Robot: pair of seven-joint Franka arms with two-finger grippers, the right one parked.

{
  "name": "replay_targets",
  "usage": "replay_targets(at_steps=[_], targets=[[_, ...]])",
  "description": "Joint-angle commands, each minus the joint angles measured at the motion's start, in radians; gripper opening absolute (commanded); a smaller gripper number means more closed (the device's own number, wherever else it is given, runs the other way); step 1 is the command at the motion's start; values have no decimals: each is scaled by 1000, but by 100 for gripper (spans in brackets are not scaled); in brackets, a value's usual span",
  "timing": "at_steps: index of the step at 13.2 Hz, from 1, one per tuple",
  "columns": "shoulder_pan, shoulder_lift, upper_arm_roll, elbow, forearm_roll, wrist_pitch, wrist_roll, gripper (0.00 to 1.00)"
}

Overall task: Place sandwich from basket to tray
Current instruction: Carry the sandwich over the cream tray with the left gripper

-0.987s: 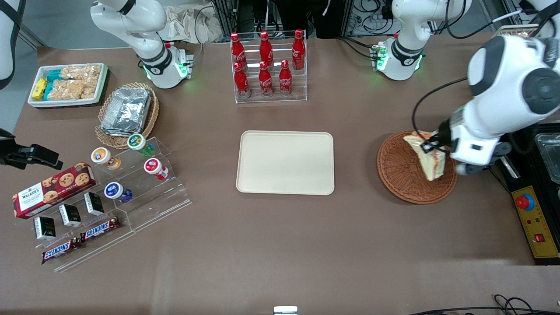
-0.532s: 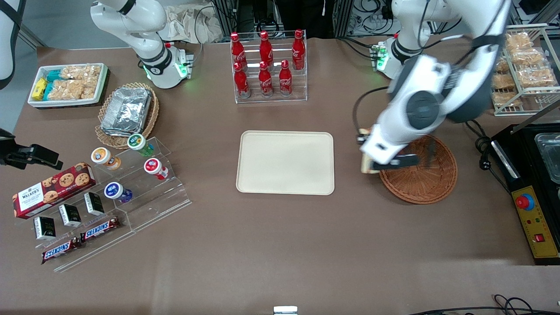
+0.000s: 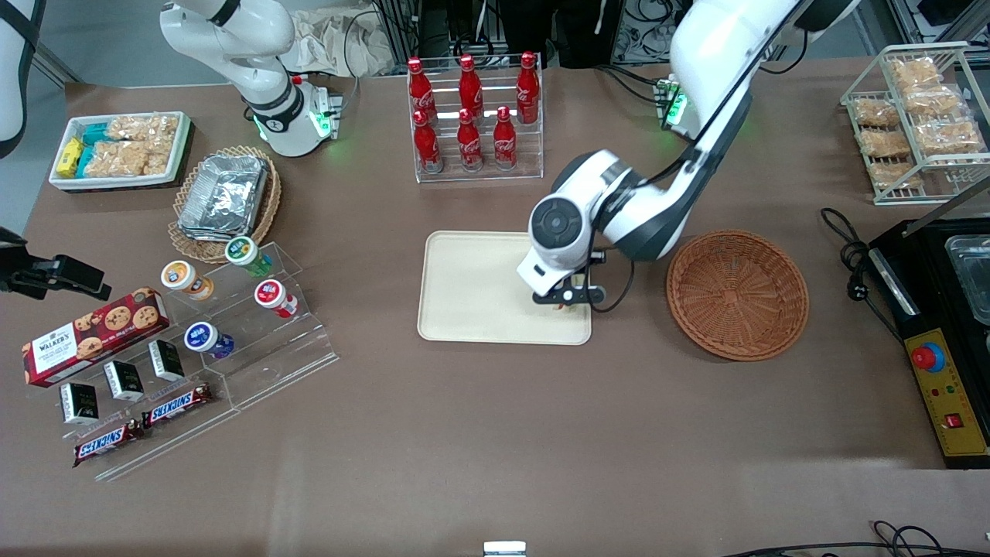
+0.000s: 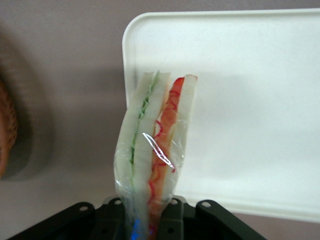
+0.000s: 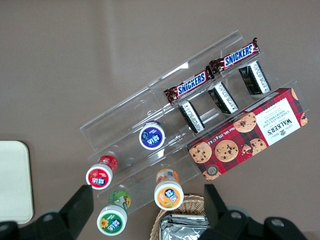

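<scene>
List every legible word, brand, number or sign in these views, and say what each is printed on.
"WALKERS": red tartan cookie box.
"SNICKERS": two chocolate bars on the clear stand.
Coca-Cola script: red bottles, barely legible.
Cup lids, small black boxes, control box: print too small to read.
Sandwich, held shut in the pincer over the tray: no text. Basket: none.

red cola bottles (image 3: 472, 116) (in a clear rack), cookie box (image 3: 93, 335), snickers bars (image 3: 176, 404)
</scene>
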Motion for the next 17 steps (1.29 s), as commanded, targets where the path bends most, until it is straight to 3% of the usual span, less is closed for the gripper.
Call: replay_targets(at_steps=[1, 3, 4, 6, 12, 17], targets=[[-5, 74, 6, 58, 67, 7, -44, 14], [-1, 82, 10, 49, 77, 41, -48, 17], [-1, 87, 10, 48, 79, 42, -48, 35], [-1, 97, 10, 47, 85, 61, -45, 100], [54, 35, 11, 82, 108, 38, -30, 100], [304, -146, 6, 84, 97, -160, 236, 100]])
